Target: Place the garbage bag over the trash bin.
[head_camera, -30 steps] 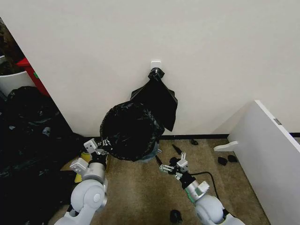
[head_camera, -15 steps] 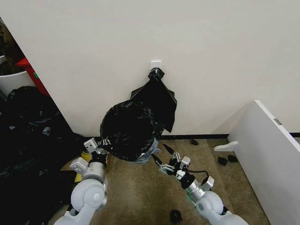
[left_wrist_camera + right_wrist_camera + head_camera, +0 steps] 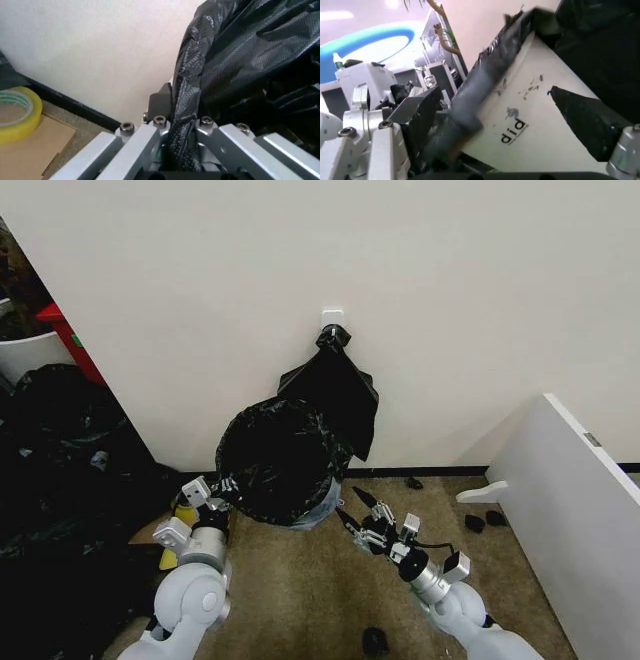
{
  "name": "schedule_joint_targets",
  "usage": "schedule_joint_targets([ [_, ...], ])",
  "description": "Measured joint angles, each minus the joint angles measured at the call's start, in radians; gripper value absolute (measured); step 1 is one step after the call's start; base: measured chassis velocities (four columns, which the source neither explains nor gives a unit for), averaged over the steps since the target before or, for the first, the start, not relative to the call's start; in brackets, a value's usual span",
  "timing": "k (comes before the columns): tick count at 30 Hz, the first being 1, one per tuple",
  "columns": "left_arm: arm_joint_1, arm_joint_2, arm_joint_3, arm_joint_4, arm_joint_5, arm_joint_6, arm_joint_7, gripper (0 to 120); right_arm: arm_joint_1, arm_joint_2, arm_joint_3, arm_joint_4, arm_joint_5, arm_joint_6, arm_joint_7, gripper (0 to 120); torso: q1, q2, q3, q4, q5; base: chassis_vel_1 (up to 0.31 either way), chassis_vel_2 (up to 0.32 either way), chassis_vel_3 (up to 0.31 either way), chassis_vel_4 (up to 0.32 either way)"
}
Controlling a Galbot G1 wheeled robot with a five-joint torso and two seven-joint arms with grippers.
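The garbage bag [image 3: 278,460], black and glossy, is spread wide over the trash bin by the wall. A strip of the bin's pale wall [image 3: 322,505] shows under the bag's hem. My left gripper [image 3: 217,485] is at the bag's left edge and shut on it. The left wrist view shows the gathered black film [image 3: 182,112] pinched between its fingers. My right gripper [image 3: 360,512] is open low at the bin's right side. In the right wrist view the off-white bin wall [image 3: 530,123] with small lettering lies between the spread fingers [image 3: 420,108], with the bag's hem [image 3: 495,60] above.
A second black bag [image 3: 335,385] hangs from a wall hook behind the bin. Heaped black bags [image 3: 60,480] fill the left. A white panel [image 3: 580,510] slants at the right. A yellow tape roll [image 3: 15,112] sits on cardboard; small black items [image 3: 480,522] dot the carpet.
My right arm has risen a little, keeping the open gripper near the bin's lower right side. The left gripper has kept its hold on the bag's edge.
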Motion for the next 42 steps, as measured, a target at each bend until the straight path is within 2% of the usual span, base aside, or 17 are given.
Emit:
schedule_joint_targets([
  [2,0.0,0.0,0.001,0.0,0.0,0.0,0.0,0,-0.001,-0.001,0.001,0.003,0.002,-0.002,0.003,83,0.0,0.0,0.0,0.0,0.0,0.0,0.0,0.0,0.0],
  [4,0.001,0.0,0.001,0.0,0.001,-0.001,0.0,0,-0.007,-0.003,0.003,0.017,0.002,-0.011,0.027,88,0.0,0.0,0.0,0.0001,0.0,0.0,0.0,0.0,0.0],
  [7,0.002,0.0,0.002,-0.001,0.002,-0.001,0.0,0,-0.028,-0.005,0.001,0.06,-0.015,-0.03,0.097,90,0.0,0.0,0.0,0.0,-0.0001,0.0,0.0,0.0,0.0],
  [10,0.002,-0.001,0.003,-0.001,0.003,-0.002,0.001,0,-0.055,-0.007,-0.009,0.123,-0.051,-0.058,0.187,77,0.0,0.0,0.0,0.0,-0.0001,0.0,0.0,0.0,0.0],
  [11,0.002,-0.001,0.003,-0.001,0.003,-0.002,0.001,0,-0.055,-0.007,-0.009,0.123,-0.051,-0.058,0.187,77,0.0,0.0,0.0,0.0,-0.0001,0.0,0.0,0.0,0.0],
  [13,0.002,-0.002,0.006,-0.002,0.004,-0.003,0.001,0,-0.062,-0.006,-0.01,0.136,-0.115,-0.069,0.232,65,0.0,0.0,0.0,0.0001,0.0,0.0,0.0,0.0,0.0],
  [14,0.002,-0.002,0.006,-0.002,0.004,-0.003,0.001,0,-0.062,-0.006,-0.01,0.136,-0.115,-0.069,0.232,65,0.0,0.0,0.0,0.0001,0.0,0.0,0.0,0.0,0.0],
  [17,0.003,-0.002,0.007,-0.006,0.005,-0.003,0.001,0,-0.064,-0.006,-0.008,0.132,-0.159,-0.069,0.27,52,0.0,0.0,0.0,0.0,0.0,0.0,0.0,0.0,0.0],
  [19,0.003,-0.002,0.007,-0.006,0.005,-0.003,0.001,0,-0.064,-0.005,-0.007,0.132,-0.166,-0.069,0.279,48,0.0,0.0,0.0,0.0,0.0,0.0,0.0,0.0,0.0],
  [22,0.003,-0.002,0.007,-0.006,0.005,-0.003,0.001,0,-0.06,-0.002,-0.006,0.129,-0.179,-0.058,0.284,32,0.0,0.0,0.0,0.0001,0.0,0.0,0.0,0.0,0.0],
  [26,0.003,-0.003,0.008,-0.006,0.005,-0.003,0.001,0,-0.059,-0.001,-0.005,0.125,-0.185,-0.047,0.286,22,0.0,0.0,0.0,0.0,0.0,0.0,0.0,0.0,0.0],
  [29,0.004,-0.003,0.008,-0.006,0.006,-0.004,0.001,0,-0.058,0.001,-0.001,0.119,-0.198,-0.035,0.287,8,0.0,0.0,0.0,0.0,0.0,0.0,0.0,0.0,0.0],
  [33,0.006,-0.003,0.009,-0.008,0.006,-0.004,0.0,0,-0.054,0.005,0.001,0.11,-0.207,-0.024,0.29,0,0.0,0.0,0.0,0.0,0.0,0.0,0.0,0.0,0.0],
  [40,0.017,-0.001,0.02,-0.015,0.016,-0.004,0.0,0,-0.035,0.016,-0.001,0.097,-0.191,0.013,0.335,0,0.0,0.0,0.0,0.0,0.0,0.0,0.0,0.0,0.0],
  [42,0.021,0.001,0.025,-0.015,0.02,-0.003,0.002,0,-0.024,0.024,-0.008,0.097,-0.164,0.039,0.392,0,0.0,0.0,0.0,0.0001,0.0,0.0,0.0,0.0,0.0],
])
